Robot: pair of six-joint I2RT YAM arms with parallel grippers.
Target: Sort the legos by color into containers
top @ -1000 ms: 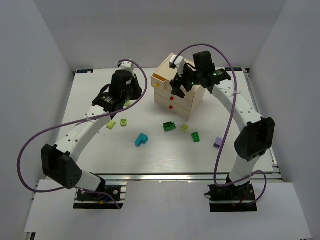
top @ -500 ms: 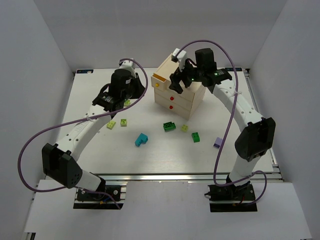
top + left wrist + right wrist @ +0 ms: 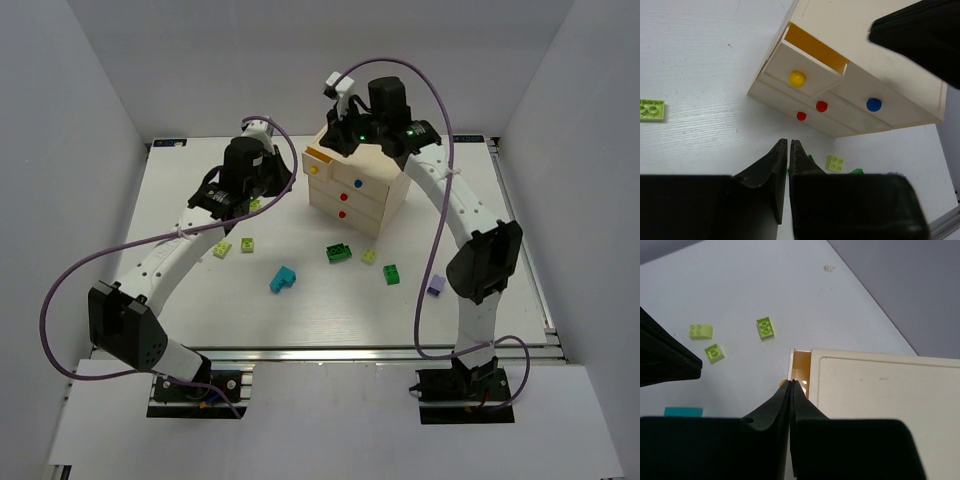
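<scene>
Both grippers pinched together, gripping nothing; legos (image 3: 338,252) lying loose on the table (image 3: 330,315).
Above the chest (image 3: 362,190), the right gripper (image 3: 791,383) is hovering by the part-open yellow-knob drawer (image 3: 802,75); the left gripper (image 3: 788,143) is hanging left of it. Cyan brick (image 3: 283,279) and lavender brick (image 3: 436,285) sitting out front.

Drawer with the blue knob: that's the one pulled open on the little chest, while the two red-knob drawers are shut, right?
Not quite. The open one is the yellow-knob drawer, pulled out so its orange inside shows. The blue-knob drawer beside it is shut. The left wrist view shows this plainly. The two red-knob drawers are shut, as you said.
</scene>
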